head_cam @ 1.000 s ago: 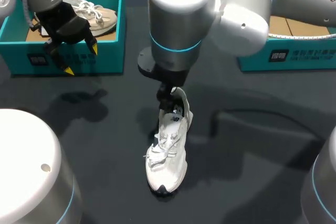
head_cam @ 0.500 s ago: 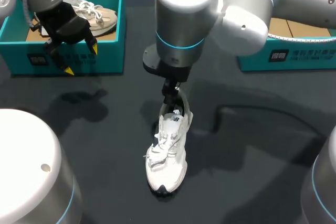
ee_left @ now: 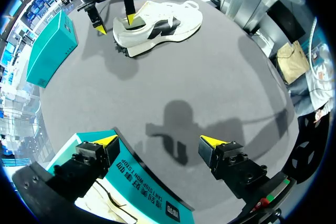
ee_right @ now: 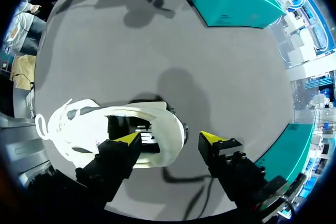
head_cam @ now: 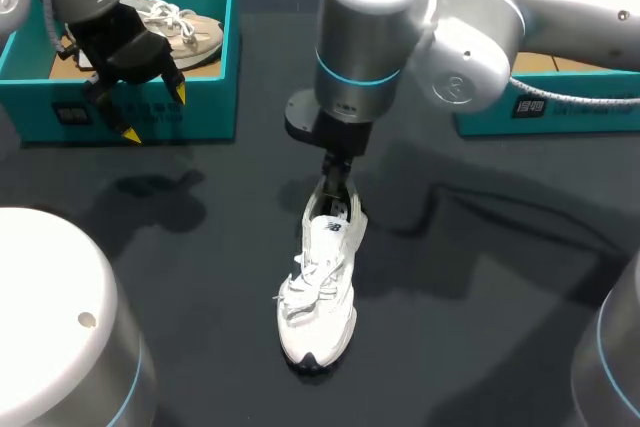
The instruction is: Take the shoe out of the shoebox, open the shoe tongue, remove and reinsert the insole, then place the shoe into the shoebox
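The shoe [head_cam: 322,287] is standing upright on the table [head_cam: 480,327]. The right pincer [ee_right: 169,139] is straddling the shoe's heel, open, with one finger sitting inside the collar. The left pincer [ee_left: 158,141] is hanging open, well apart from the shoe. The shoe is looking light and soft-topped, and its stiffer heel collar seems the best place to pinch.

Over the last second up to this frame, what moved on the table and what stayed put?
The right arm swung toward the view's right, and the right fingers shifted slightly with it at the heel of the white lace-up sneaker. They are open, one inside the opening and one outside. Nothing was grasped or released. The sneaker kept its place on the dark table. The left fingers stayed open over the teal cardboard shoebox.
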You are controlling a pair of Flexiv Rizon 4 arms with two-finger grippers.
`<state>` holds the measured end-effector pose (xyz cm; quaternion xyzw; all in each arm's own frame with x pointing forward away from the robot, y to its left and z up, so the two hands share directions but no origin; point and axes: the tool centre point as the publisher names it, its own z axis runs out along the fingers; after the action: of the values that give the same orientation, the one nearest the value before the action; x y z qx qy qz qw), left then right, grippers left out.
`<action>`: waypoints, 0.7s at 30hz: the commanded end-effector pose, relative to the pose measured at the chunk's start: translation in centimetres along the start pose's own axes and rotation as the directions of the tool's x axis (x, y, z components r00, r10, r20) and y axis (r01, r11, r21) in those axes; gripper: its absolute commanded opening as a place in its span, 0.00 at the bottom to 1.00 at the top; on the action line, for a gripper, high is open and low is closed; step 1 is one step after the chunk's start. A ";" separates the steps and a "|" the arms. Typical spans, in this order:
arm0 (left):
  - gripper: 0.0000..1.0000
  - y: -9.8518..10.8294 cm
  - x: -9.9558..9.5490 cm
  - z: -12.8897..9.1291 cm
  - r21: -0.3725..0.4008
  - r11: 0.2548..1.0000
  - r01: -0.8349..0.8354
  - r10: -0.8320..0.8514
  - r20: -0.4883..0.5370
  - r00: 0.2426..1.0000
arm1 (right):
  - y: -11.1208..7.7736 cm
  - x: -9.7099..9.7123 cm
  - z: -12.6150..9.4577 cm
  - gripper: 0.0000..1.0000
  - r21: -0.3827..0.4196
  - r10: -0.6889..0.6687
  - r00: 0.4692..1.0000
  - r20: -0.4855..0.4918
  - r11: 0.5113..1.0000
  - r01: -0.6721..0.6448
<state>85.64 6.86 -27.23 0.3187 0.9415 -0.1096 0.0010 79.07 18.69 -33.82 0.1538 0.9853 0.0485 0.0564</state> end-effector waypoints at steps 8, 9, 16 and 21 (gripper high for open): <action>1.00 0.0 0.0 0.0 -0.003 1.000 0.000 0.000 -0.002 1.000 | 0.0 0.1 2.1 0.65 -0.013 -0.016 1.000 -0.019 1.000 0.016; 1.00 0.0 0.0 0.0 -0.003 1.000 0.000 0.000 -0.002 1.000 | 0.0 0.1 2.2 0.64 -0.012 -0.017 1.000 -0.022 1.000 0.016; 1.00 0.0 0.0 0.0 -0.003 1.000 0.000 0.000 -0.002 1.000 | 0.0 0.0 2.8 0.56 -0.006 -0.011 0.999 -0.032 1.000 0.011; 1.00 0.0 0.0 0.0 -0.003 1.000 0.000 0.000 -0.002 1.000 | 0.2 0.1 3.0 0.49 0.000 -0.010 0.999 -0.034 1.000 0.010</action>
<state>85.64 6.86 -27.23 0.3187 0.9415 -0.1096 0.0010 79.31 18.80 -36.49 0.1481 0.9867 0.0535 0.0405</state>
